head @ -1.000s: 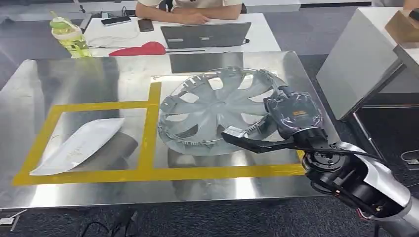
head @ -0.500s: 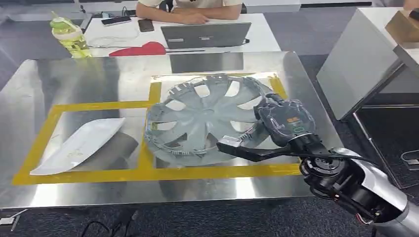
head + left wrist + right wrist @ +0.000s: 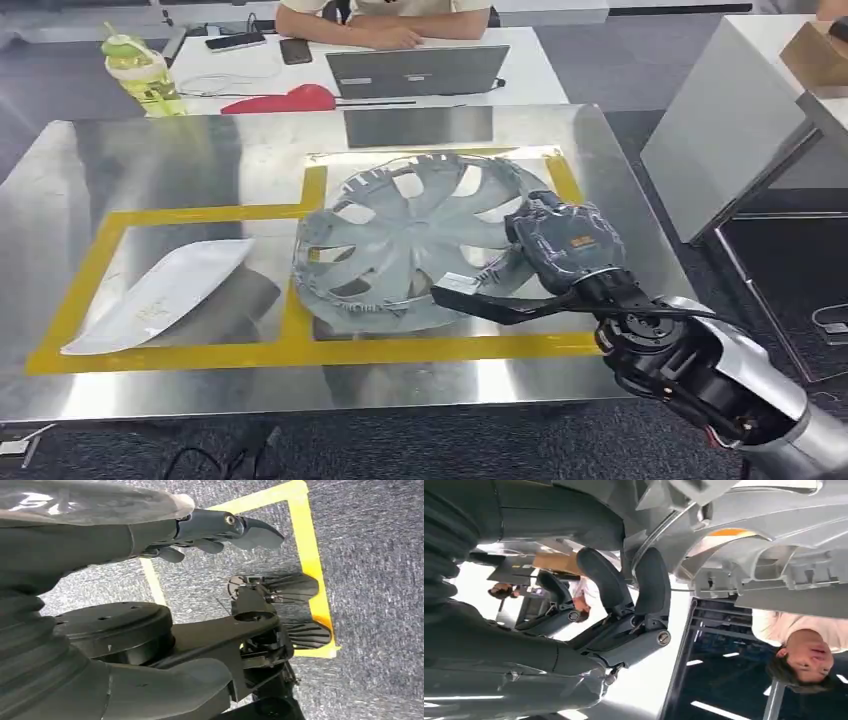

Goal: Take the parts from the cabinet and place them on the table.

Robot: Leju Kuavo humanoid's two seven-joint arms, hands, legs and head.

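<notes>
A grey plastic wheel cover (image 3: 410,240) lies tilted over the right yellow-taped box on the steel table (image 3: 200,150), its left edge across the tape line between the boxes. My right hand (image 3: 565,245) grips its right rim. In the right wrist view the dark fingers (image 3: 646,582) curl round the cover's rim (image 3: 744,540). A white curved panel (image 3: 160,295) lies in the left taped box. My left hand (image 3: 210,527) hangs over the carpet, fingers apart and holding nothing.
Behind the table is a white desk (image 3: 530,75) with a laptop (image 3: 415,70), a green bottle (image 3: 140,70), a red object (image 3: 280,100) and phones; a person sits there. A grey cabinet (image 3: 730,130) stands to the right. Cables lie on the floor near the table's front edge.
My right hand has carried the wheel cover leftward, so that it now overlaps the middle tape line. The white panel has not moved.
</notes>
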